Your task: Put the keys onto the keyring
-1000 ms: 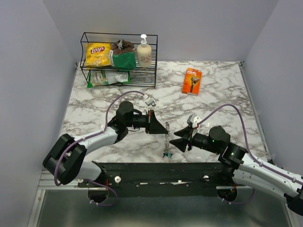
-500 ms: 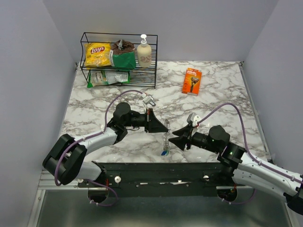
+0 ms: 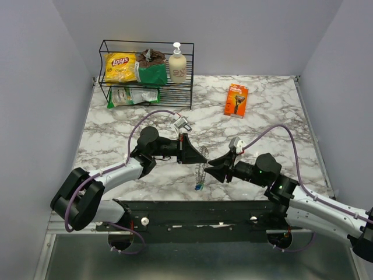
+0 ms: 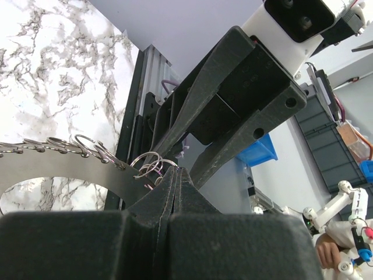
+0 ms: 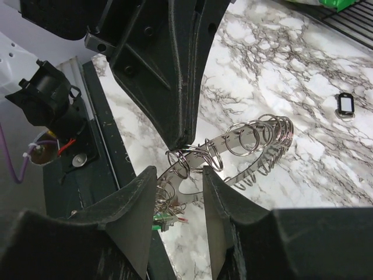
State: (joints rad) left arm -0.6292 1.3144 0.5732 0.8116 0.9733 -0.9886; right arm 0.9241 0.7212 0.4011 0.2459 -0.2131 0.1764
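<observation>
Currently I am working the threading step, with the loop held up over the white marble surface [image 3: 116, 128] between my two arms. On the left, the left gripper [image 4: 175, 175] is pinching the silvery-grey toothed metal keyring [image 4: 58, 169]. Its fingers are pressing flat together on the band, right where a cluster of small wire rings sits. The keyring is hanging down from that pinch. The small keys with green and blue plastic heads [image 3: 199, 186] are dangling at its lower end, near the front edge of the surface; I cannot tell whether they are touching it. On the right, the right gripper [image 5: 178, 171] is nosing in tip to tip against the left one. Its fingers are standing apart and straddling the nearest wire rings, not clamping them as far as I can tell.

The next move, I reckon, is calling for a fine close on one single ring, not the bunch, while the left is holding steady.

Against the frame a second earlier, the right arm is sitting further left and higher, its fingers are standing closer together, and the keyring is hanging a touch further left.
</observation>
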